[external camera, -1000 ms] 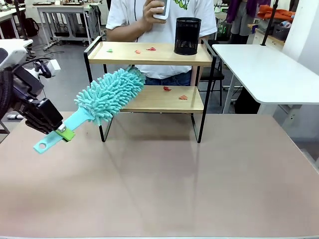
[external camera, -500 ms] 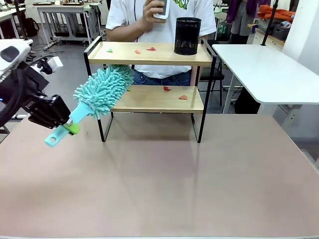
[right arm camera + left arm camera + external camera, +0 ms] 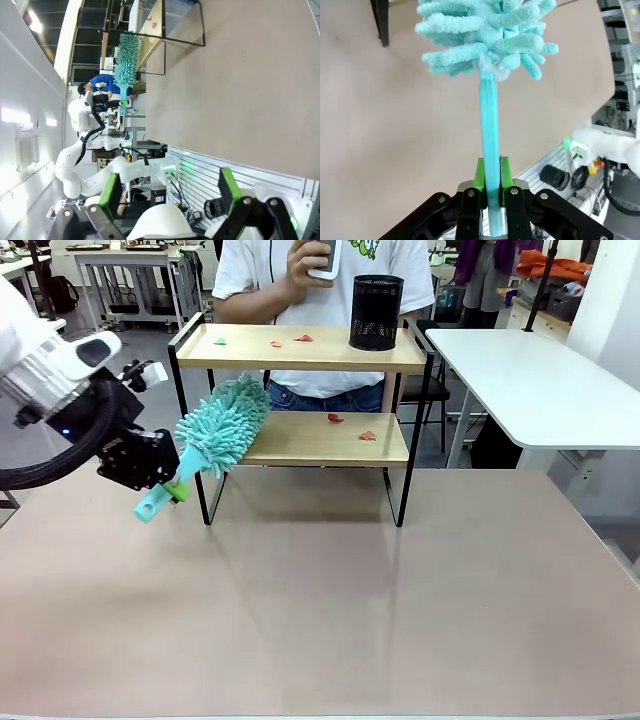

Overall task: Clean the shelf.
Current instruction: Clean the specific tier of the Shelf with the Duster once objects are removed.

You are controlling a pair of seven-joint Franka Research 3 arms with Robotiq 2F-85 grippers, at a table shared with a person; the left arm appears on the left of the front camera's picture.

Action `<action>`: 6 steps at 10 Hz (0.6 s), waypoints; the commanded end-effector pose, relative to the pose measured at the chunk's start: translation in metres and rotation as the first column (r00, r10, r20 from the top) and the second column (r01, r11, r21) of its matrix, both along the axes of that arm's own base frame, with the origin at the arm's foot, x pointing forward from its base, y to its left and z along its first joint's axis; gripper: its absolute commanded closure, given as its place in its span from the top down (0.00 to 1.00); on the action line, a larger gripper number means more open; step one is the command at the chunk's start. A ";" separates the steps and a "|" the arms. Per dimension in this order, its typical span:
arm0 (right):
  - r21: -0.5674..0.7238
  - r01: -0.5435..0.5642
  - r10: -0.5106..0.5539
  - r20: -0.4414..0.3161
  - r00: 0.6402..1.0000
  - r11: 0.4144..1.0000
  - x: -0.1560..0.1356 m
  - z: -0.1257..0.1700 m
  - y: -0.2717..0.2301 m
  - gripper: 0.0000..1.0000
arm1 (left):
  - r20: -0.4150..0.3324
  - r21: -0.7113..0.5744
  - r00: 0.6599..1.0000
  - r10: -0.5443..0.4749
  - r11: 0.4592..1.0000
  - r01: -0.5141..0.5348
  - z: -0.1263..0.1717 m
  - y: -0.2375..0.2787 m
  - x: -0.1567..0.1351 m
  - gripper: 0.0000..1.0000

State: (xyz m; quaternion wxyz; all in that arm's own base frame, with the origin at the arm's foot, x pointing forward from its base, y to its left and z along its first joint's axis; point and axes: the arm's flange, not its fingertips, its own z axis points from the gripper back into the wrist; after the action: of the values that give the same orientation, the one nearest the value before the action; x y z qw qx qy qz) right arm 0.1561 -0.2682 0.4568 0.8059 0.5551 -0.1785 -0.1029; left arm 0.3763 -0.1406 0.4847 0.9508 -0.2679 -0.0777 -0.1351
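The shelf [image 3: 300, 348] stands at the far middle of the table, with small red and green scraps on its top board and red scraps on its lower board [image 3: 320, 445]. My left gripper [image 3: 176, 487] is shut on the handle of a turquoise fluffy duster [image 3: 222, 425]. The duster head sits by the shelf's left end, between the two boards. In the left wrist view the handle [image 3: 489, 145] runs up from the green pads [image 3: 478, 176] to the head [image 3: 485, 35]. My right gripper [image 3: 170, 192] stands open and holds nothing, far from the shelf [image 3: 155, 20].
A black mesh cup [image 3: 376, 312] stands on the right of the top board. A person [image 3: 320, 270] stands behind the shelf with a phone in a raised hand. A white table [image 3: 540, 380] lies at the right. The near tabletop [image 3: 330, 610] is bare.
My left arm has moved right toward the shelf's left end. The duster has swung steeper, and its head has drawn back from across the lower board's front to the left end.
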 end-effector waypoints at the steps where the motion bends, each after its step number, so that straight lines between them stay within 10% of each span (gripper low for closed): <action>1: 0.005 -0.005 0.005 0.032 0.999 1.000 0.001 0.001 0.000 1.00 | 0.051 0.053 0.995 0.081 0.995 -0.084 0.003 -0.015 0.010 0.00; 6: 0.005 -0.005 0.005 0.032 0.999 1.000 0.001 0.001 0.000 1.00 | 0.092 0.075 0.985 0.147 0.985 -0.154 -0.002 -0.027 0.023 0.00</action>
State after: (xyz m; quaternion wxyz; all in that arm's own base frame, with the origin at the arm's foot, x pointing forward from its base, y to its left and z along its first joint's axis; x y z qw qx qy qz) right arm 0.1561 -0.2682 0.4568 0.8059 0.5551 -0.1785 -0.1029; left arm 0.3957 -0.1615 0.4831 0.9604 -0.2278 -0.1351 -0.0868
